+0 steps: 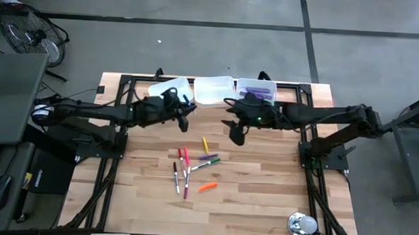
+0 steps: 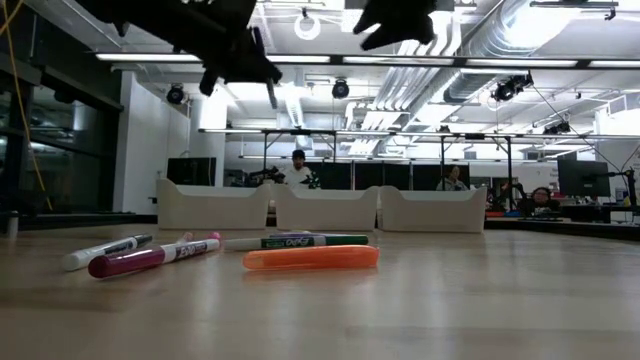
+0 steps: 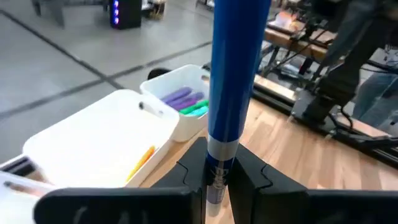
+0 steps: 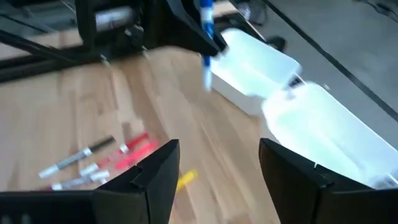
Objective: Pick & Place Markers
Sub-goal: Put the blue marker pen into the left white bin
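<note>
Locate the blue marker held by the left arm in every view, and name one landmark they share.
High: blue marker at the left end effector, near the left tray.
Low: top, thin stick below the dark arm.
Left wrist: centre, upright between the fingers.
Right wrist: top centre, beside a tray.
Landmark: the white trays.

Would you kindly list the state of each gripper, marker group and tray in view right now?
left gripper: shut on blue marker, raised near trays
right gripper: open, empty, above table
loose markers: lying flat on table
right tray: holds purple markers
middle tray: contents unclear
</note>
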`<state>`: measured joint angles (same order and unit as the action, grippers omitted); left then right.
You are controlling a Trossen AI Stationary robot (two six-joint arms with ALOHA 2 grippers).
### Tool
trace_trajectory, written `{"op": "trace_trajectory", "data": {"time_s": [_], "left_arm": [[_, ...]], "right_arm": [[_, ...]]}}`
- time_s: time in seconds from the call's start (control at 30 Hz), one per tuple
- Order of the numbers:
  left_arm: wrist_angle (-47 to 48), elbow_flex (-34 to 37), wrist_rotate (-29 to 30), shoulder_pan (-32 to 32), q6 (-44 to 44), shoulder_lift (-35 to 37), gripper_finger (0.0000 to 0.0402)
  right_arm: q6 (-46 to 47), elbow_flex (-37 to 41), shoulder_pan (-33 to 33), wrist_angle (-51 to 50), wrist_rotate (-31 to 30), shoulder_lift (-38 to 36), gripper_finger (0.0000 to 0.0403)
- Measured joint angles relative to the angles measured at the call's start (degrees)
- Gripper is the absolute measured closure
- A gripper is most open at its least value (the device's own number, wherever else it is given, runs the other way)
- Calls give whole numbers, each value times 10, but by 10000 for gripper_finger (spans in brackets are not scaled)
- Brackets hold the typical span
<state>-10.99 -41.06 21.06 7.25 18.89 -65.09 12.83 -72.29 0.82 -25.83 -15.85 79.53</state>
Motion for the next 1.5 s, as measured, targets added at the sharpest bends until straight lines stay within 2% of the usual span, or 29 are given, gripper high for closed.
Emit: {"op": "trace_trajectory", "data": {"time_s": [0.27, 0.43, 0.57, 0.77, 0.93, 1.27, 1.5], "left_arm": [[59, 0, -98, 112, 20, 0, 372], [68, 0, -161, 172, 31, 0, 372], [110, -6, -193, 205, 54, 11, 372], [242, -67, -187, 246, 35, 28, 372], [343, -110, -150, 277, 12, 24, 372], [376, -111, -140, 316, 8, -14, 372], [427, -120, -148, 321, 6, -81, 372]], "right_arm": [[17, 0, 35, -148, -12, -60, 194], [27, 0, 56, -167, -16, -81, 194], [55, 0, 69, -168, 15, -88, 194], [64, 0, 78, -189, 22, -89, 194], [54, 0, 94, -204, 23, -89, 194], [-1, 0, 174, -226, 34, -89, 194], [-70, 0, 233, -228, 70, -89, 194]]}}
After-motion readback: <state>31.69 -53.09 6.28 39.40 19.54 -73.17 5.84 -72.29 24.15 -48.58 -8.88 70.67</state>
